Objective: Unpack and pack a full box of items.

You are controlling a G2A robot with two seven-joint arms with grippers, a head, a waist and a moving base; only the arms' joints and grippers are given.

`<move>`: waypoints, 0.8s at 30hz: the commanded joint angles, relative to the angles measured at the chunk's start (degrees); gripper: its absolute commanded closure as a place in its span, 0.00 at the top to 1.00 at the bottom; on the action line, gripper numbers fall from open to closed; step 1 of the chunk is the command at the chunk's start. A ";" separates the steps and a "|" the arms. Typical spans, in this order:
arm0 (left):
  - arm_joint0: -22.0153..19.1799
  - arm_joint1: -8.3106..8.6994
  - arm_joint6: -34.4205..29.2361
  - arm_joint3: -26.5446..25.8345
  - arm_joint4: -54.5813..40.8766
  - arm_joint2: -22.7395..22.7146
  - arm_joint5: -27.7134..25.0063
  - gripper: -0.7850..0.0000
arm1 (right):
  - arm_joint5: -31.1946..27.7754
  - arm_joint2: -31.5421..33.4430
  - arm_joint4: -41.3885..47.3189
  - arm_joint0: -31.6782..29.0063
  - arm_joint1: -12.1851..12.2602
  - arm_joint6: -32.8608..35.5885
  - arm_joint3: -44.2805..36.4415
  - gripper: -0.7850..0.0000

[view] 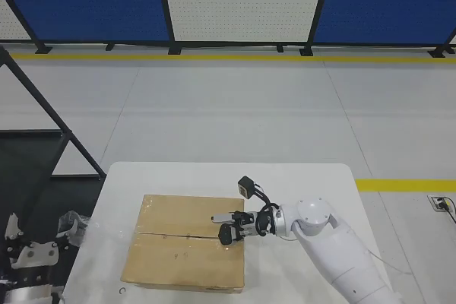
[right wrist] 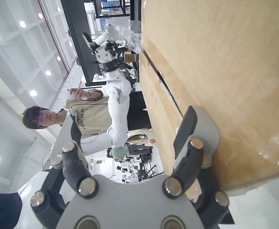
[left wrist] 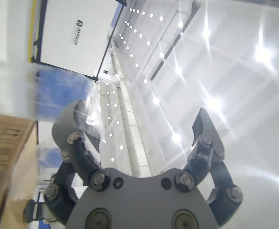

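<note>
On the table (view: 304, 182), the cardboard box (view: 182, 243) lies with flaps shut, right tool (view: 223, 228) spread apart at its seam.

A white surface (view: 304, 178) with rounded corners carries one closed cardboard box (view: 175, 247). The box lies flat, left of the surface's middle, and its two top flaps meet in a seam along its length. Clear film (view: 87, 224) shows at the surface's left edge, just beside the box.
</note>
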 commanded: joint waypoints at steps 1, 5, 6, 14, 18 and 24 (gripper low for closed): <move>0.92 -0.19 -0.12 2.52 -0.49 0.35 0.46 1.00 | 0.02 -0.02 0.06 0.04 -0.01 0.00 0.25 1.00; 2.18 -0.33 1.00 7.32 3.90 -1.14 -2.98 1.00 | 0.13 -0.14 0.37 0.19 -0.08 0.25 0.88 1.00; 2.15 -0.34 1.48 8.12 5.30 -1.34 -3.97 1.00 | 0.15 -0.19 0.36 0.26 -0.09 0.32 0.99 1.00; 0.62 -0.69 4.80 11.89 8.97 -3.49 -8.65 1.00 | 0.35 -1.18 0.76 1.61 -0.58 0.93 2.55 1.00; 1.54 -1.11 4.03 11.35 9.14 -2.51 -8.96 1.00 | 0.13 -1.54 1.08 2.08 -0.82 1.10 3.37 1.00; 5.34 -1.31 -5.90 6.32 10.19 0.70 -2.61 1.00 | -0.11 -1.89 1.32 2.53 -1.07 1.11 4.14 1.00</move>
